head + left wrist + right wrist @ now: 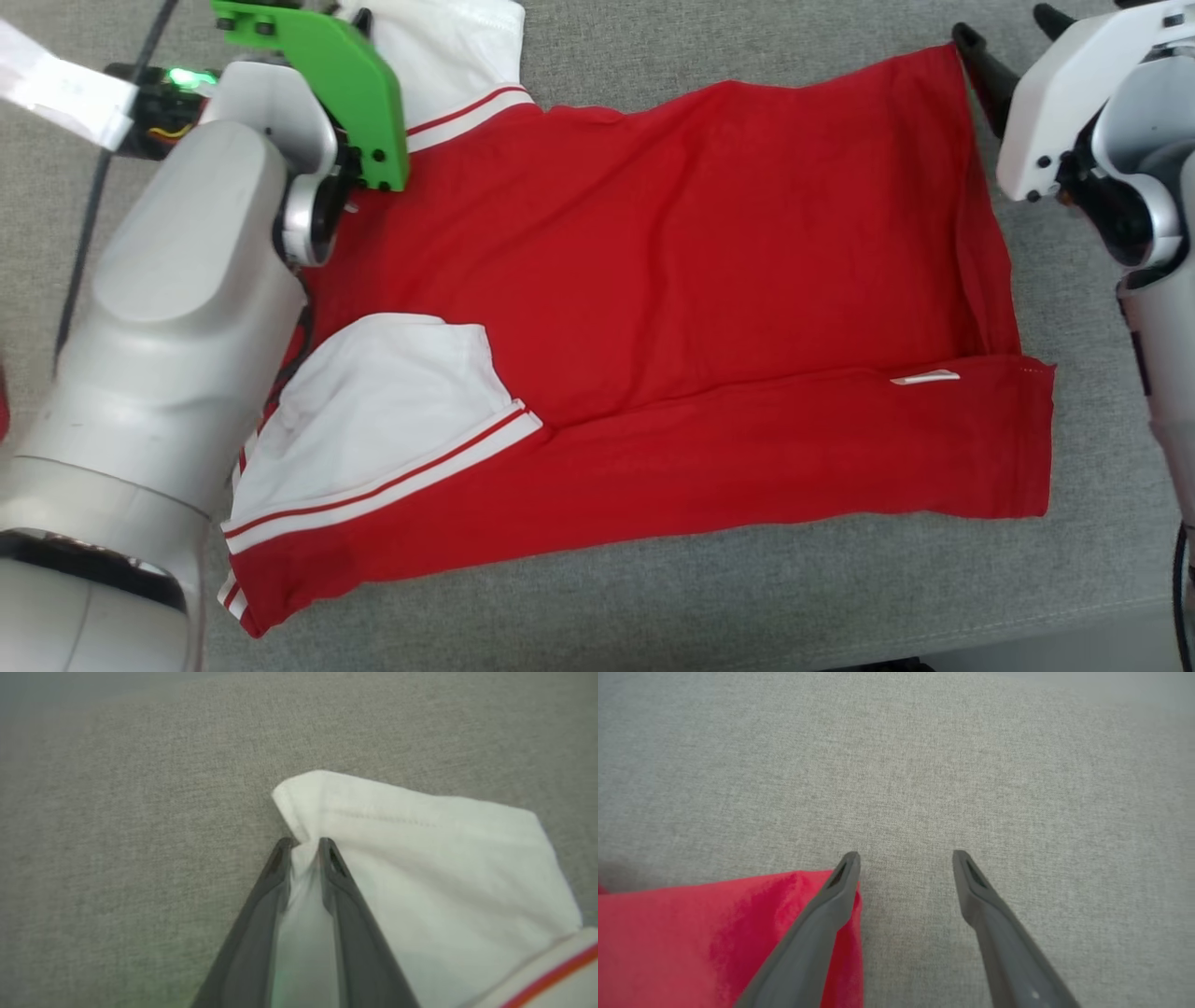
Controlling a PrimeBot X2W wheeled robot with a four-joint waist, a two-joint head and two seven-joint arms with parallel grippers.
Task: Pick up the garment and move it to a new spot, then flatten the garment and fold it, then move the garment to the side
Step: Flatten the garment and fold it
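Note:
The garment point(709, 280) is a red shirt with white sleeves, spread roughly flat on the grey cloth surface point(747, 597), with its lower part folded up. My left gripper point(306, 842) is shut on the edge of the far white sleeve point(420, 858), and cloth bunches between its fingers. In the head view that sleeve point(448, 56) lies at the top left, beside my green wrist mount point(345, 84). My right gripper point(1008, 26) stands open at the garment's far right corner. In the right wrist view, one finger of my right gripper point(906, 858) lies over the red hem point(714, 933) and the other over bare surface.
The near white sleeve point(373, 420) lies folded on the red body by my left forearm point(177, 327). A black cable point(89, 233) and a white strip point(56, 93) cross the far left. The surface's front edge point(1074, 621) runs along the lower right.

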